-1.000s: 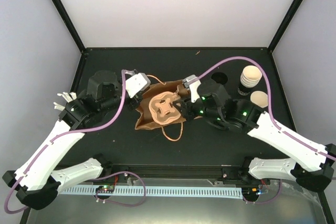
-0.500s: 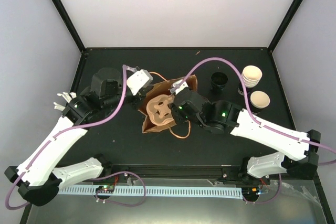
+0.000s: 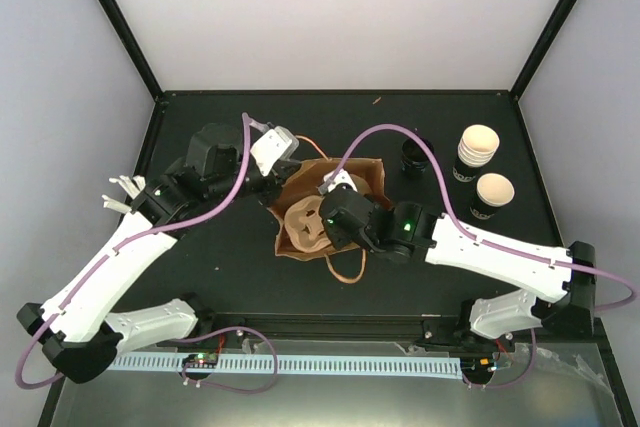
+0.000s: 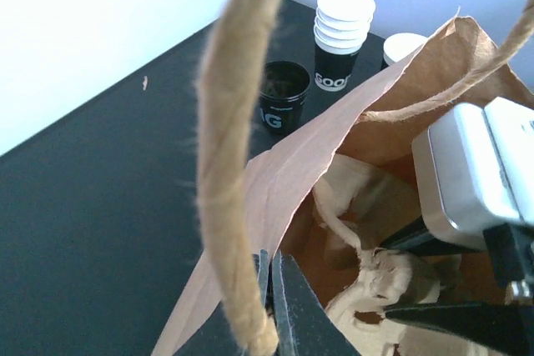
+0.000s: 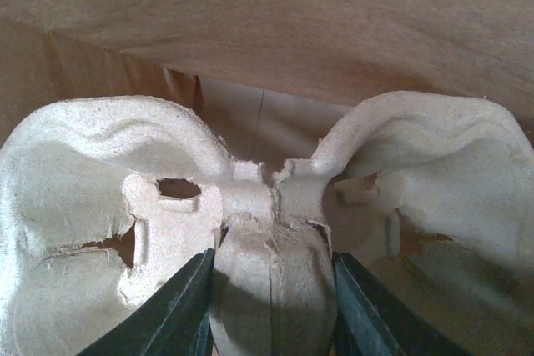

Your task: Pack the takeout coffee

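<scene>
The takeout coffee (image 3: 492,197), a black cup with a cream inside, stands at the right of the table, clear of both arms. In the left wrist view its rim (image 4: 402,42) peeks over the bag's edge. A brown paper bag (image 3: 352,174) sits mid-table with its mouth open. My left gripper (image 3: 283,177) is shut on the bag's back left rim, its jaws (image 4: 272,289) pinched together, and a rope handle (image 4: 227,147) loops in front. My right gripper (image 3: 318,224) reaches into the bag and is shut on the middle post of a pulp cup carrier (image 5: 100,181), one finger (image 5: 179,306) on each side.
A nested stack of black cups (image 3: 477,151) stands at the back right, just behind the takeout coffee. A black cup with a dark inside (image 3: 414,155) stands between the stack and the bag. The bag's second handle (image 3: 345,265) lies on the table towards me.
My right arm has swung left, carrying the cup carrier into the bag. My left gripper has drawn the bag's rim back and right, so the bag stands more open.
</scene>
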### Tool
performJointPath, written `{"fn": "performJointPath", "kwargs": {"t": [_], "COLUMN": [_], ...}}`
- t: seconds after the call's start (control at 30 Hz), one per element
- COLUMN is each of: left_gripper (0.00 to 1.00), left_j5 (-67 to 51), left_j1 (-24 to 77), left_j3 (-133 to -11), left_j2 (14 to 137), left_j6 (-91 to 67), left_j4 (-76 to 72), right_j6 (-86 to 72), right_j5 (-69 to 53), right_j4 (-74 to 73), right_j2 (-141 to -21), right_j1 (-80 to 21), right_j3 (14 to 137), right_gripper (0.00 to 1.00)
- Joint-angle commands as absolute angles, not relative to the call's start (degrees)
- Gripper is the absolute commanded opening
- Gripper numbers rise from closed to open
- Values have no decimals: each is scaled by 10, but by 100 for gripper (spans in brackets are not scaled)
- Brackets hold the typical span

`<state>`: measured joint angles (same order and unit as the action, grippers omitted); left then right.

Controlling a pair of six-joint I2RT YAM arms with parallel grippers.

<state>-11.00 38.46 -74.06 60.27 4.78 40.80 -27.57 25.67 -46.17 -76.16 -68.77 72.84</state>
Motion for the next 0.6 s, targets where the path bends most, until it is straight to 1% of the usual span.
{"fn": "performJointPath", "kwargs": {"t": [0.0, 0.23, 0.4, 0.57], "left_gripper": [2, 2, 2, 2], "left_j5": [-126, -142, -149, -145], "left_j1": [390, 392, 400, 406], "left_j3": [-775, -789, -785, -783], "left_j2": [618, 635, 633, 630], "left_j6": [5, -17, -18, -16], "left_j4": [396, 402, 395, 395], "right_j6": [-281, -272, -286, -296], "right_j5": [293, 282, 281, 255], "right_j4": [-456, -472, -519, -540], "right_j2": [-772, -796, -833, -838], "right_j1": [-696, -696, -696, -691], "right_j3": [727, 737, 779, 806], "right_gripper": [38, 38, 39, 40]}}
